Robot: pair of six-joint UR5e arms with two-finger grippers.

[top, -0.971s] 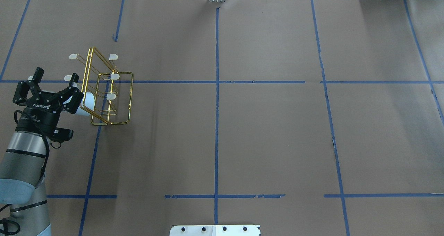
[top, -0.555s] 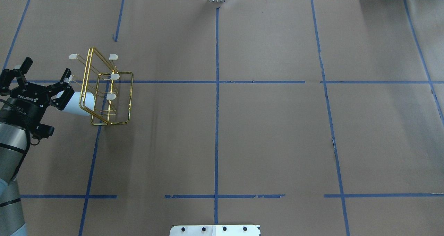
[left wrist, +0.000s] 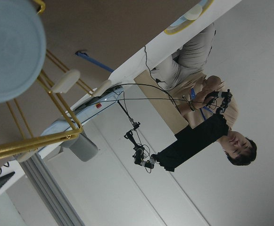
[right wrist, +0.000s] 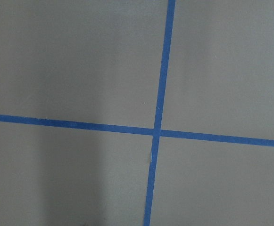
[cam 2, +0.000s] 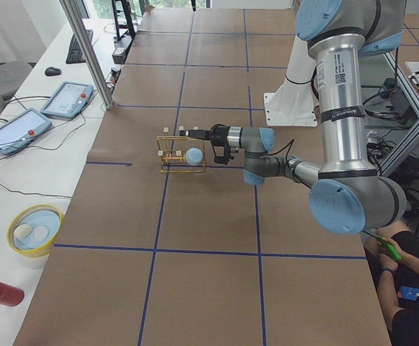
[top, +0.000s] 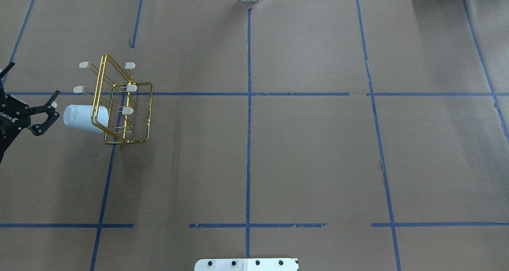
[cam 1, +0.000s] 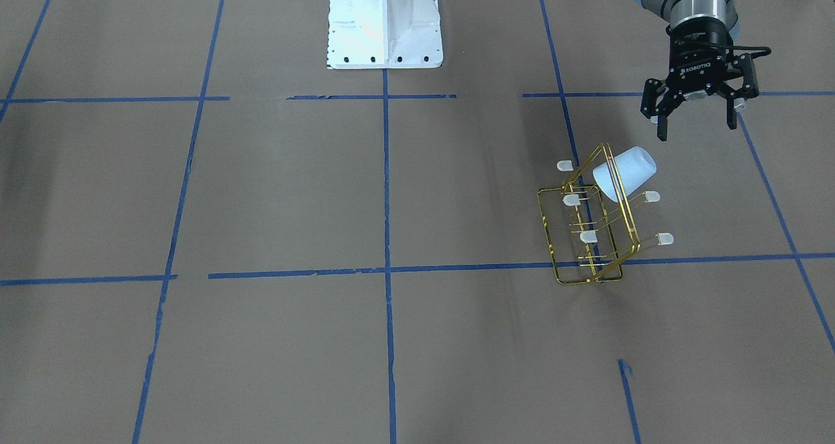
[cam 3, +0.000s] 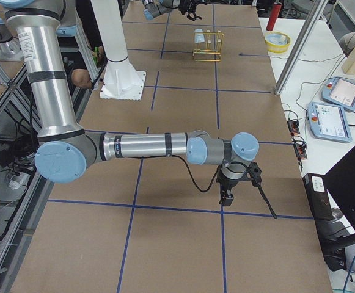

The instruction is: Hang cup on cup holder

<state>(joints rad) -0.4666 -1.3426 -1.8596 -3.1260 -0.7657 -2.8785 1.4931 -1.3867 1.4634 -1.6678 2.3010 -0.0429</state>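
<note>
Plastic cup (top: 81,118) hangs mouth-first on the rack (top: 119,104), near the left edge of the table (top: 278,151). Left gripper (cam 1: 696,126) hovers beside its base, jaws apart, empty. Right gripper (cam 3: 220,190): jaws wide open. Cup seems light, stiff, slippery; best grasped across its wall.

Pale blue-white cup (top: 81,118) hung tilted on a prong, gold wire cup holder (top: 119,104) upright

Cup (cam 1: 624,173) hung tilted on cup holder (cam 1: 589,236); left gripper (cam 1: 696,129) (fingers spread) apart.
</note>
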